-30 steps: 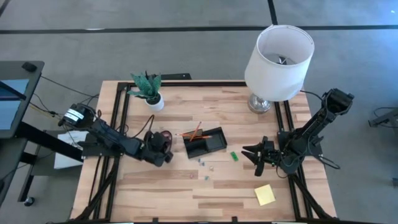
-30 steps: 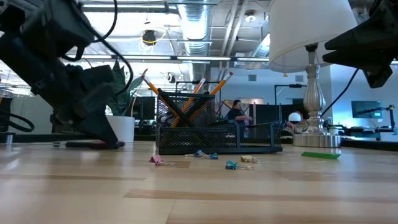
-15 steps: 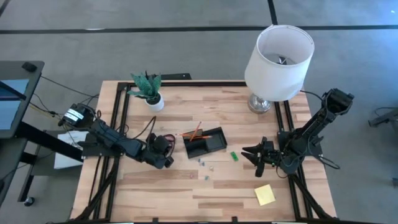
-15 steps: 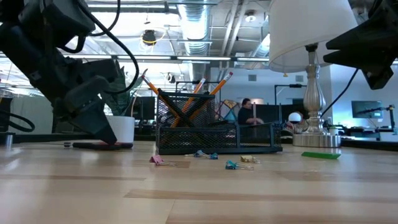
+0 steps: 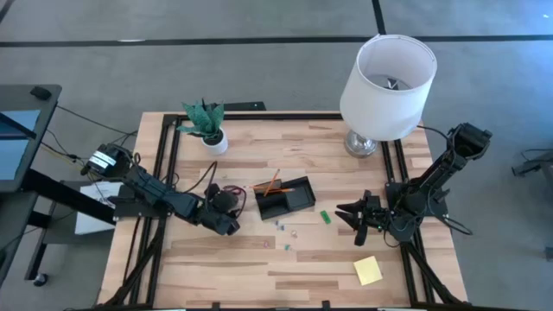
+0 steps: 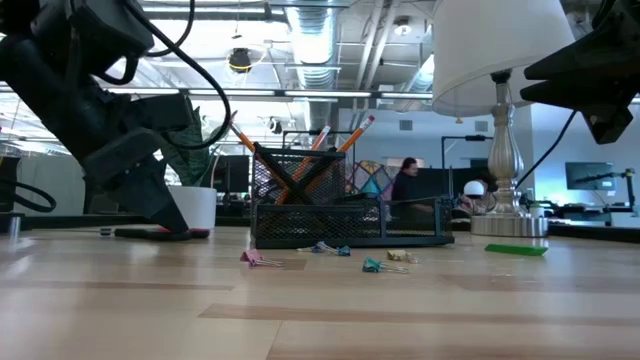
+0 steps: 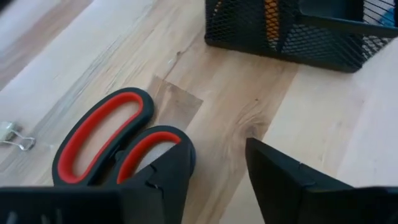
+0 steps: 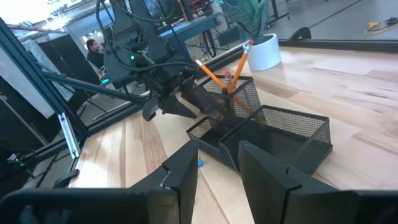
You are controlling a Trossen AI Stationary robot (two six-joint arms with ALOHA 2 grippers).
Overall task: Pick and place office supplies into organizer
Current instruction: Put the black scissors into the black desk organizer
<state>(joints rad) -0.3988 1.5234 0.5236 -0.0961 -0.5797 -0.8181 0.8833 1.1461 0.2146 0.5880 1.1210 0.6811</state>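
The red-handled scissors [image 7: 106, 146] lie flat on the table left of the organizer [image 5: 285, 197], a black mesh tray with orange pencils [image 5: 272, 183] standing in its cup. My left gripper [image 7: 217, 177] is open and slants down, with one finger at the scissors' handle loops [image 5: 229, 191]. A green block [image 5: 326, 217], several small clips [image 5: 283, 226] and a yellow sticky pad [image 5: 367, 270] lie on the wood. My right gripper [image 8: 217, 168] waits open right of the organizer [image 8: 261, 124], holding nothing. My left gripper stands open beside the scissors' smaller handle loop [image 7: 146, 146]. One finger [image 7: 171, 171] covers that loop's edge, so I cannot tell whether it touches. The scissors rest flat on the table, and only bare wood lies between the fingers.
A potted plant [image 5: 207, 125] stands at the far left and a white-shaded lamp [image 5: 387, 78] at the far right. One loose clip [image 7: 12, 134] lies beyond the scissors. People sit in the room behind the table [image 6: 405, 185].
My left gripper has rolled about its own axis and shifted a little over the scissors, and in the low view its fingers stand wider apart than before. The scissors stay flat on the table but have shifted slightly to the right.
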